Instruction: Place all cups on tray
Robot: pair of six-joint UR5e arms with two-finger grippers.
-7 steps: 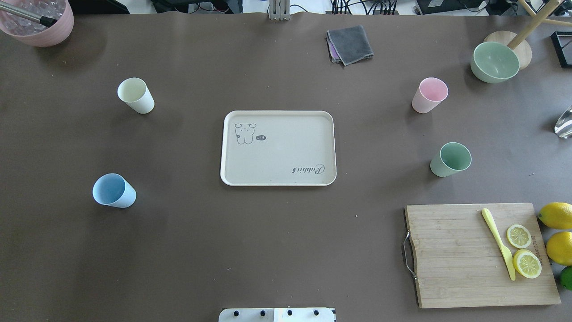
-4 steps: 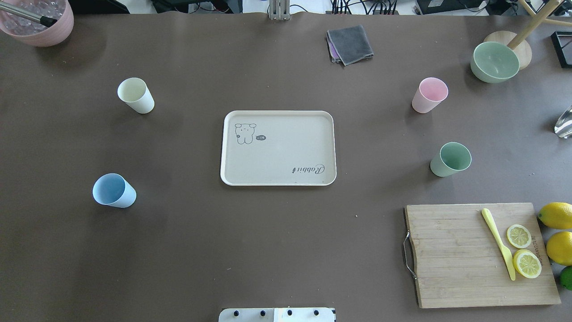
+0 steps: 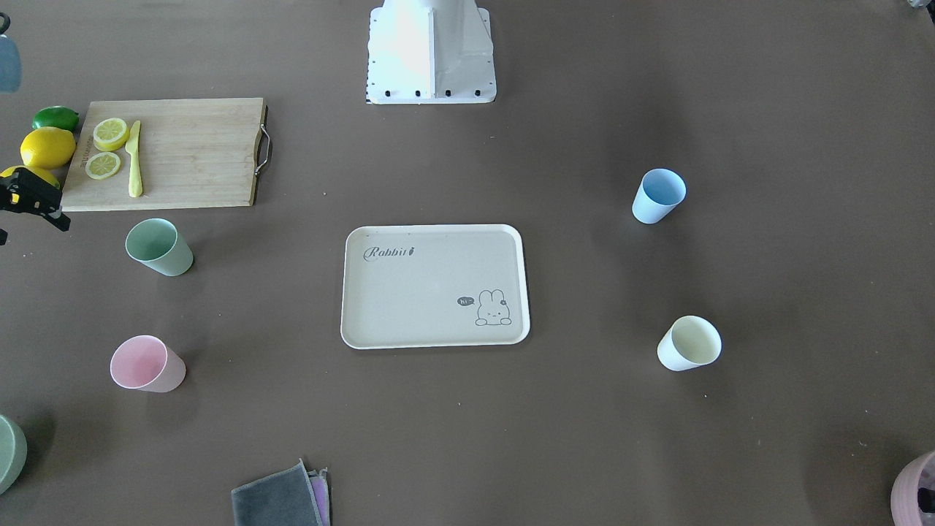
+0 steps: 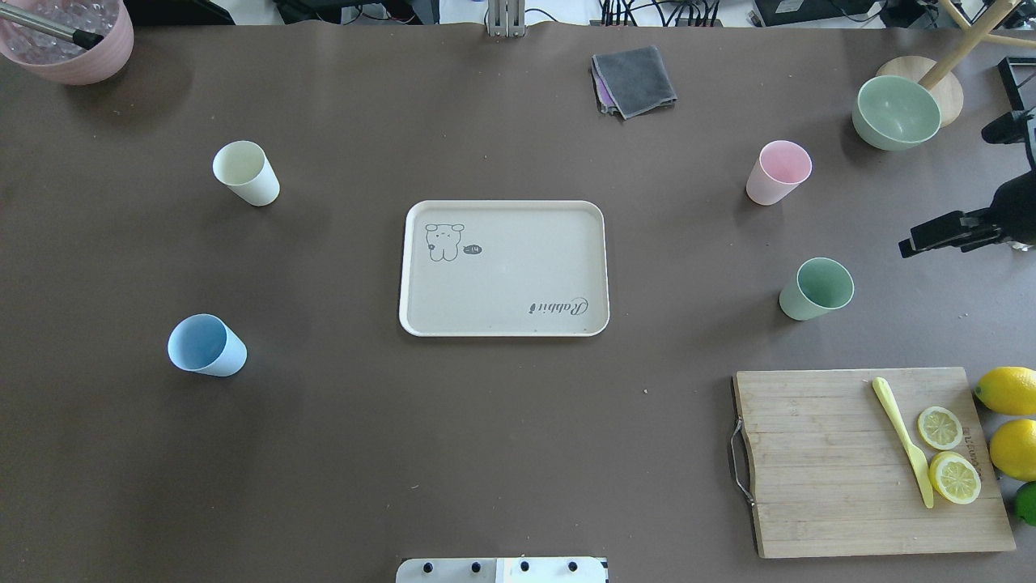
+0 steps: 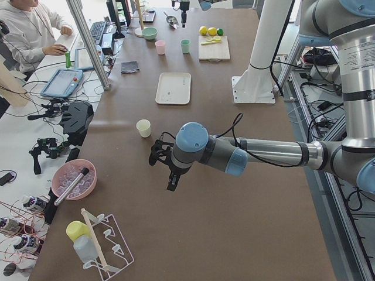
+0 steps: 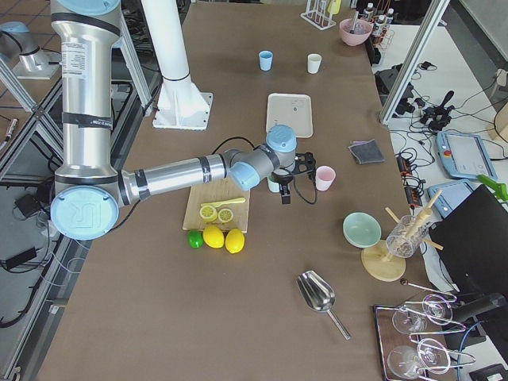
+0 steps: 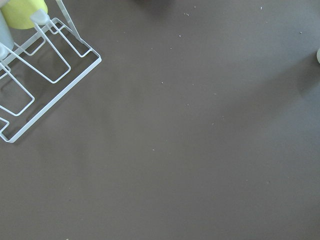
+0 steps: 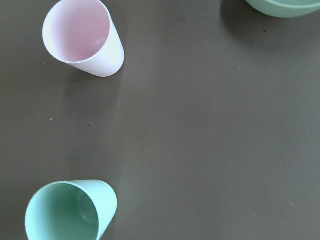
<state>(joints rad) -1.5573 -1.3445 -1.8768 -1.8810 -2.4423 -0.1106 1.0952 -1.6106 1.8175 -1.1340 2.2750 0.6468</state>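
Note:
The beige tray (image 4: 503,326) lies mid-table with nothing on it. Around it stand a cream cup (image 4: 245,172), a blue cup (image 4: 205,345), a pink cup (image 4: 777,172) and a green cup (image 4: 816,288), all upright on the table. My right gripper (image 4: 945,188) hangs high at the right edge, right of the pink and green cups, its fingers apart and empty. Its wrist view shows the pink cup (image 8: 85,37) and the green cup (image 8: 70,210) below. My left gripper (image 5: 166,170) shows only in the left side view, near the cream cup (image 5: 143,127); it is open and empty.
A wooden cutting board (image 4: 817,461) with lemon slices and a yellow knife sits front right, with whole lemons (image 4: 1008,390) beside it. A green bowl (image 4: 895,112), a grey cloth (image 4: 634,79) and a pink bowl (image 4: 69,40) stand along the far edge. A wire rack (image 7: 40,70) is under the left wrist.
My right gripper has come into the overhead view at the right edge. The cups and the tray have not moved.

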